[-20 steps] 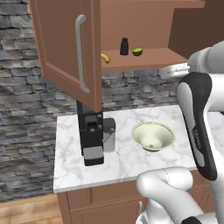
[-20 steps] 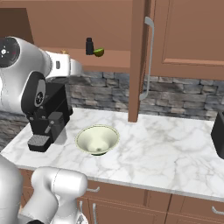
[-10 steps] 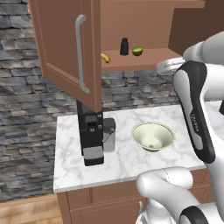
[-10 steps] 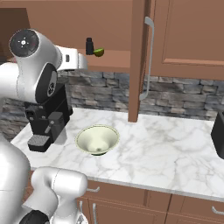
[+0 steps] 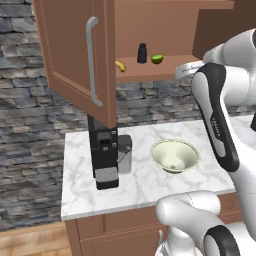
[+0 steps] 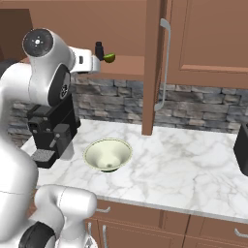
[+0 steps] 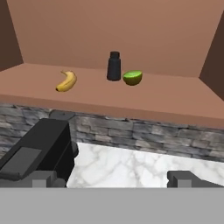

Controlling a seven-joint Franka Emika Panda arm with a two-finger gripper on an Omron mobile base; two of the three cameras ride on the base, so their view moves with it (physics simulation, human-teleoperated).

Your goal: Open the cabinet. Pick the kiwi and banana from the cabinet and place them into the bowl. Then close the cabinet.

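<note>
- Two fruits are sitting on the open cabinet (image 5: pixel 75 55) shelf: the banana (image 7: pixel 66 81) is lying toward the left, and the kiwi (image 7: pixel 132 78), looking green and cut flat on top, is resting toward the right, just beside a small black bottle (image 7: pixel 114 66).
- Both doors are standing open, the left one (image 5: pixel 70 50) swung out over the table (image 5: pixel 135 185), the right one (image 6: pixel 155 68) showing edge-on with its bar handle.
- Opening is done, judging by the doors; the picking step is beginning, with neither fruit taken yet.
- The claw (image 7: pixel 111 177) is facing the shelf from out in front and slightly above its lip, its jaws spread wide and holding nothing.
- Next, it is probably needing to reach in over the shelf and line up on one fruit; the kiwi is calling for care because the bottle is so near.
- The bowl (image 5: pixel 175 156) is waiting empty on the table, beside the black coffee machine (image 5: pixel 106 155).
- In the right base view the arm (image 6: pixel 53 72) is covering the shelf's left part.
- Whether kiwi and bottle are touching is hard to tell.
</note>
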